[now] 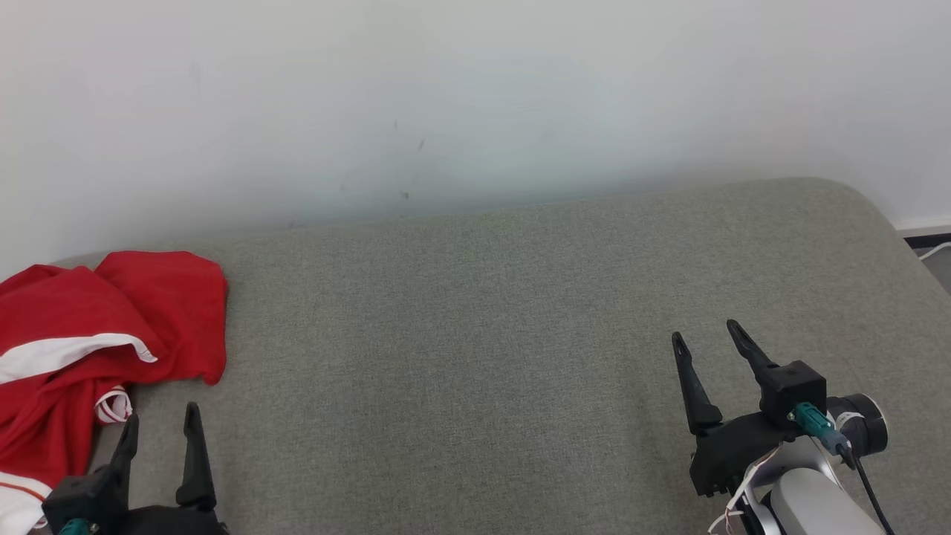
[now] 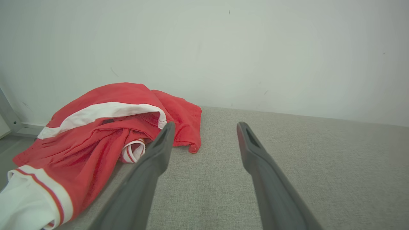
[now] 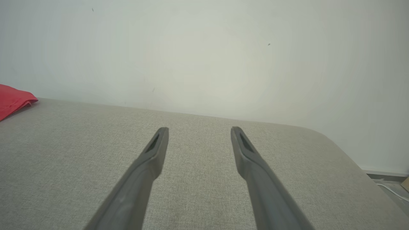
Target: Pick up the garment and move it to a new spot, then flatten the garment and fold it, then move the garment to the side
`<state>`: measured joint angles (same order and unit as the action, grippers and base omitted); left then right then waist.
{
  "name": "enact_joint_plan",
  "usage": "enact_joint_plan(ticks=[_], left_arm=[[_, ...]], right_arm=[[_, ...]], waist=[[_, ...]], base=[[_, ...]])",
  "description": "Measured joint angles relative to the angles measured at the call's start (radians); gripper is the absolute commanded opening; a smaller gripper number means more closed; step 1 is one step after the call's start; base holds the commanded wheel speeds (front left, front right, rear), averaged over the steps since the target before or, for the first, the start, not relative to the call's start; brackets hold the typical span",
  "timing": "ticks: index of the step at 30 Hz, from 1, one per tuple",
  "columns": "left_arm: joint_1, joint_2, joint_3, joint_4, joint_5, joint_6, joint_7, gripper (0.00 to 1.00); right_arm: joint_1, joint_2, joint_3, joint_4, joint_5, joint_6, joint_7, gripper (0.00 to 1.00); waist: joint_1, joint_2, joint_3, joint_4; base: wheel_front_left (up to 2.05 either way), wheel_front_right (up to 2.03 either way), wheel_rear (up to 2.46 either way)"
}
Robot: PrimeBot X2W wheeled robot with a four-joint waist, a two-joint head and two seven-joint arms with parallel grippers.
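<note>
Red-and-white garment (image 1: 111, 327), crumpled, at nine o'clock on the grey cushion (image 1: 475, 334). My left pincer (image 1: 162, 413): wide, empty, just beside it. My right pincer (image 1: 706, 331): wide, empty, four o'clock.

I see the red garment (image 1: 148, 312) bunched in a loose, crumpled heap at the far left end of the grey upholstered surface (image 1: 520, 334), its back edge close to the wall (image 1: 446, 89). It's not flat at all, folds piled over each other. A broad white band (image 2: 102, 110) curves across the top of the heap, and a small white cuff (image 2: 134, 151) with thin red stripes pokes out from under the folds. A white hem (image 2: 28, 198) with a red line trails off at the near left
</note>
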<state>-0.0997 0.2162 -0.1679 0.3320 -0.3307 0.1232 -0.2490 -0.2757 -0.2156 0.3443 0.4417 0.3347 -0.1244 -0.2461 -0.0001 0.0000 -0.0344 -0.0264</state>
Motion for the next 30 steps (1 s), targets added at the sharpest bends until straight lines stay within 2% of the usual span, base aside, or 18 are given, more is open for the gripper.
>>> enact_joint_plan(ticks=[15,30], left_arm=[[0.017,0.004,0.029,-0.02,0.013,0.0,-0.002,1.0],[0.039,0.003,0.055,-0.018,0.049,0.0,-0.003,1.0]], right_arm=[[0.024,-0.012,-0.094,-0.034,0.03,0.0,-0.007,1.0],[0.046,-0.011,-0.127,-0.053,0.033,0.0,-0.009,1.0]], waist=[[0.0,0.0,0.009,0.002],[0.0001,0.0,0.01,0.006]], base=[[0.0,0.0,0.0],[0.0,0.0,0.0]])
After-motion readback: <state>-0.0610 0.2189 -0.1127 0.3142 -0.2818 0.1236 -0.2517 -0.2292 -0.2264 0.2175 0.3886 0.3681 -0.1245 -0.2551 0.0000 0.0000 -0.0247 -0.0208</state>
